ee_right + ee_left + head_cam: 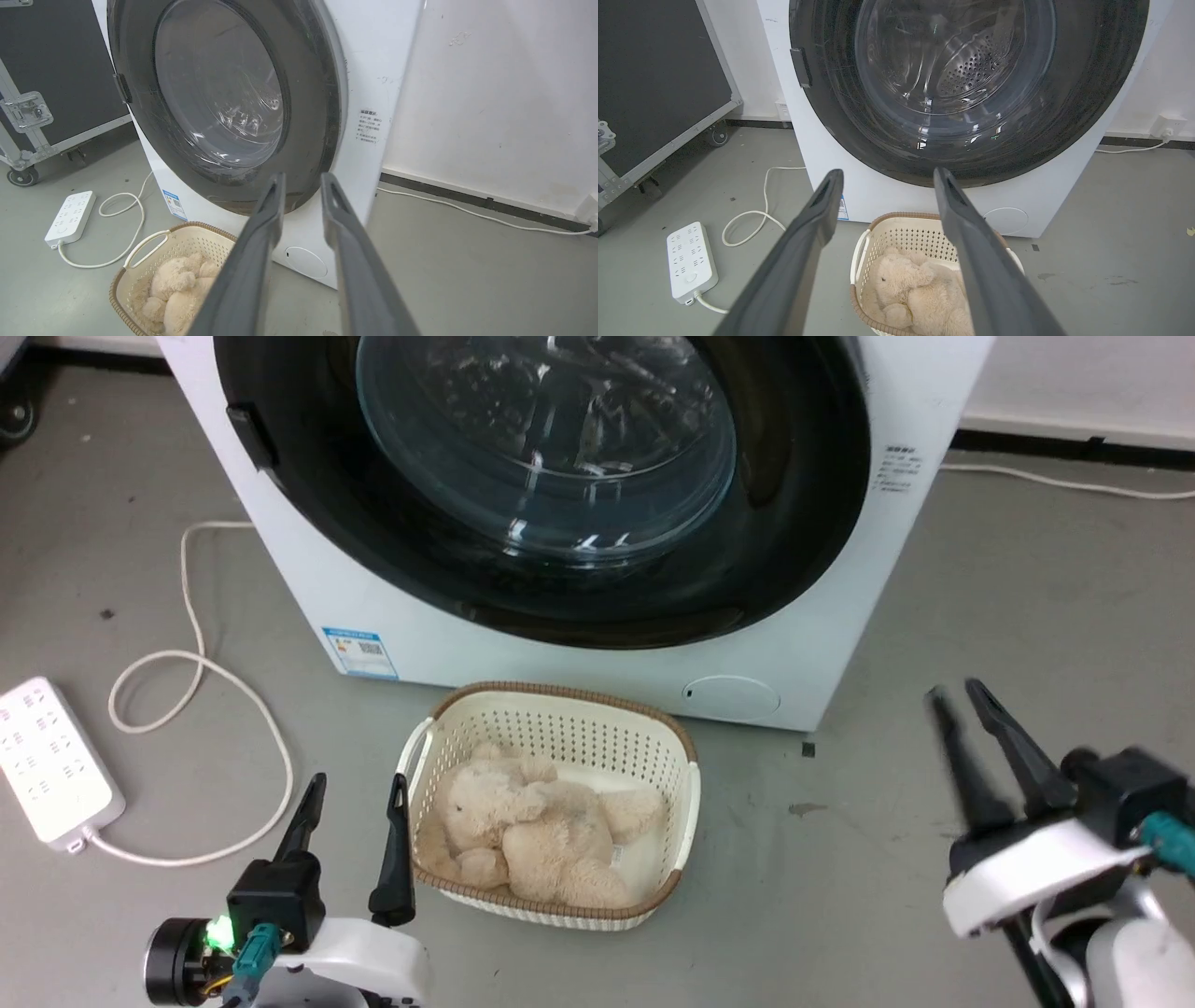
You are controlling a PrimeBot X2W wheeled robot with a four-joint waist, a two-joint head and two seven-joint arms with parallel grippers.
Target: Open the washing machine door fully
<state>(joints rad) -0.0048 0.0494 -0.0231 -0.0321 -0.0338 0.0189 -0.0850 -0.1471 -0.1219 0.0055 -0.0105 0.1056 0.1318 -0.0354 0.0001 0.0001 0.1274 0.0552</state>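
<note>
A white washing machine (467,653) stands on the floor (1027,597), its washing machine door (803,523), a glossy black ring around bulging glass, flush against the front. The door looks rigid, heavy and slick; the small handle tab (250,434) on its left edge seems the only hold. Left gripper (357,789) and right gripper (954,695) are held well up, fingers parted, empty.

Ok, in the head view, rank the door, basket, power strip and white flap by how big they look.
1. Door, cropped at the top yet biggest by far.
2. Basket.
3. Power strip.
4. White flap, smallest.
The power strip seems nearer the camera than the white flap, which may flatter it.
</note>
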